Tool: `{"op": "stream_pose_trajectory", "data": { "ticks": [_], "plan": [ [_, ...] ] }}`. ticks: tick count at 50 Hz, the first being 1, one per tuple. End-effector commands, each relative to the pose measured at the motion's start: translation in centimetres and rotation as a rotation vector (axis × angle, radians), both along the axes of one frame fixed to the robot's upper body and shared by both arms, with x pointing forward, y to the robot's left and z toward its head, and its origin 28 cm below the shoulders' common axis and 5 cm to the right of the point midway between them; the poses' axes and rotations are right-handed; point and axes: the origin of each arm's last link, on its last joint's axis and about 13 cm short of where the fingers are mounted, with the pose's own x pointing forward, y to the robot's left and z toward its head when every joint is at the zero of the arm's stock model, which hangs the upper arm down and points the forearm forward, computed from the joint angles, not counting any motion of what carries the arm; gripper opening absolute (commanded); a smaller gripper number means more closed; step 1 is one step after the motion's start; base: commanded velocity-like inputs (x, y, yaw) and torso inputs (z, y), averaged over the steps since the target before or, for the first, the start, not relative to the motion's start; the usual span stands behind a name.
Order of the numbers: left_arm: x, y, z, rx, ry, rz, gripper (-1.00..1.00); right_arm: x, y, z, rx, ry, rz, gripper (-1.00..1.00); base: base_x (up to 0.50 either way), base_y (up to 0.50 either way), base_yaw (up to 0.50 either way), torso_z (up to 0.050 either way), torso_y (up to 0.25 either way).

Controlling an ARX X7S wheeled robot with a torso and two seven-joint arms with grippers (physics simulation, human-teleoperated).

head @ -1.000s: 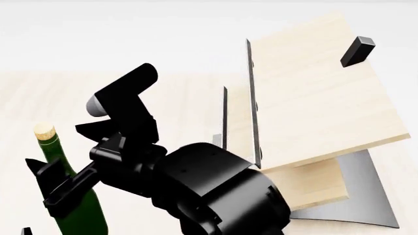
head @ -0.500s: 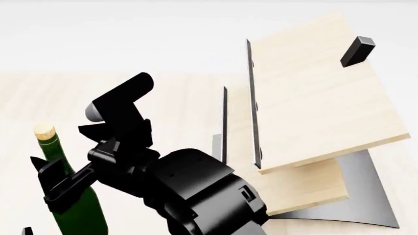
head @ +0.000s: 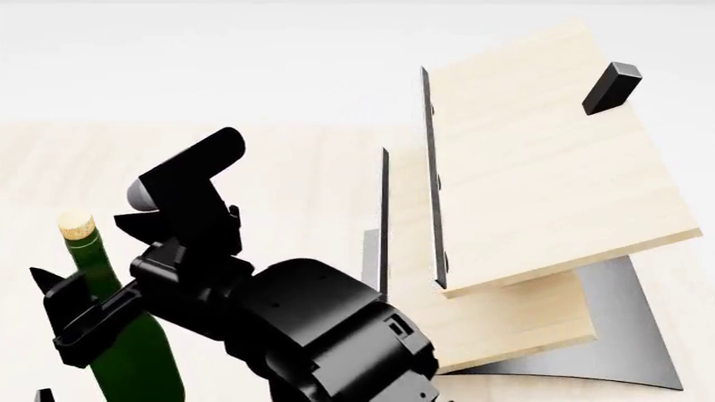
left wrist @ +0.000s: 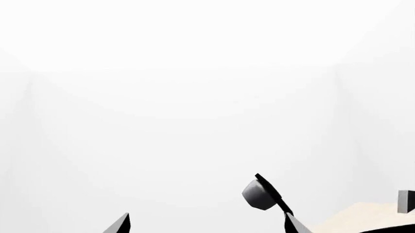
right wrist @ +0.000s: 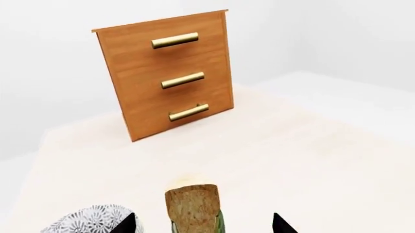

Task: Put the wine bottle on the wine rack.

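Pale wood desk (head: 280, 167) under white walls, and the wine bottle (head: 123, 352) stands upright near the robot's left side in the head view, dark green glass, tan cork (head: 76, 223) on top. From the right wrist camera that cork (right wrist: 192, 204) sits right between the two dark fingertips at the frame's edge, so the right end effector (right wrist: 202, 224) is spread wide around the neck, one finger on each side, and whether they touch the glass I cannot tell. In the head view a black arm (head: 280, 327) fills the lower middle, its clamp parts (head: 84, 318) lying across the bottle's shoulder. A patterned grey-white object (right wrist: 91, 221) shows just beside the cork; what it is I cannot tell.

Well to the bottle's right stands the wine rack (head: 537, 167), two tilted light-wood boards with thin dark edge strips, on a curved grey metal base (head: 625, 335). A small dark block (head: 610, 86) sticks up from the upper board. Bottle and rack are apart.

Across the desk, the right wrist camera shows a brown drawer cabinet (right wrist: 165, 73) with three brass handles.

The left end effector (left wrist: 204, 225) points at blank white wall, its two tips set well apart, nothing between them. A grey rounded part (left wrist: 258, 193) and a corner of light wood (left wrist: 363, 218) sit near one tip.
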Motion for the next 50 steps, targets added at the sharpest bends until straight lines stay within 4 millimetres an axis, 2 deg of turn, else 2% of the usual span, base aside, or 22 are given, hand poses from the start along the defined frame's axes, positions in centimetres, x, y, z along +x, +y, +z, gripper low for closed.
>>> {"op": "stream_pose_trajectory", "data": {
  "ticks": [1, 7, 8, 13, 24, 29, 35, 43, 50],
  "plan": [
    [0.0, 0.0, 0.1, 0.0, -0.002, -0.001, 1.0, -0.2, 0.6, 0.3, 0.016, -0.003, 0.017, 1.0, 0.0, 0.0, 0.0, 0.0, 0.0],
    [-0.1, 0.0, 0.1, 0.0, -0.002, -0.002, 1.0, -0.1, 0.7, 0.0, 0.02, -0.004, 0.006, 1.0, 0.0, 0.0, 0.0, 0.0, 0.0],
    [-0.1, 0.0, 0.1, 0.001, -0.002, -0.001, 1.0, -0.1, 0.6, -0.1, 0.019, -0.007, -0.004, -1.0, 0.0, 0.0, 0.0, 0.0, 0.0],
    [0.0, 0.0, 0.0, 0.002, -0.001, -0.002, 1.0, 0.3, 0.4, -0.5, 0.012, -0.003, -0.014, -1.0, 0.0, 0.0, 0.0, 0.0, 0.0],
    [0.0, -0.1, 0.0, 0.005, 0.001, -0.004, 1.0, 0.1, 0.0, 0.0, 0.016, -0.023, -0.017, -1.0, 0.0, 0.0, 0.0, 0.0, 0.0],
    [0.0, -0.1, 0.0, 0.004, 0.001, -0.001, 1.0, 0.0, -0.7, 2.2, 0.037, -0.061, -0.034, -1.0, 0.0, 0.0, 0.0, 0.0, 0.0],
    [0.0, -0.1, -0.2, 0.007, 0.003, -0.003, 1.0, 0.2, -2.0, 5.4, 0.059, -0.09, -0.136, -1.0, 0.0, 0.0, 0.0, 0.0, 0.0],
    [0.0, -0.2, -0.1, 0.01, 0.003, -0.005, 1.0, 1.0, -3.5, 7.7, 0.126, -0.076, -0.226, -1.0, 0.0, 0.0, 0.0, 0.0, 0.0],
    [0.0, 0.0, 0.0, 0.005, 0.003, 0.001, 1.0, -0.1, -4.6, 10.2, 0.198, -0.072, -0.246, -1.0, 0.0, 0.0, 0.0, 0.0, 0.002]
  ]
}}
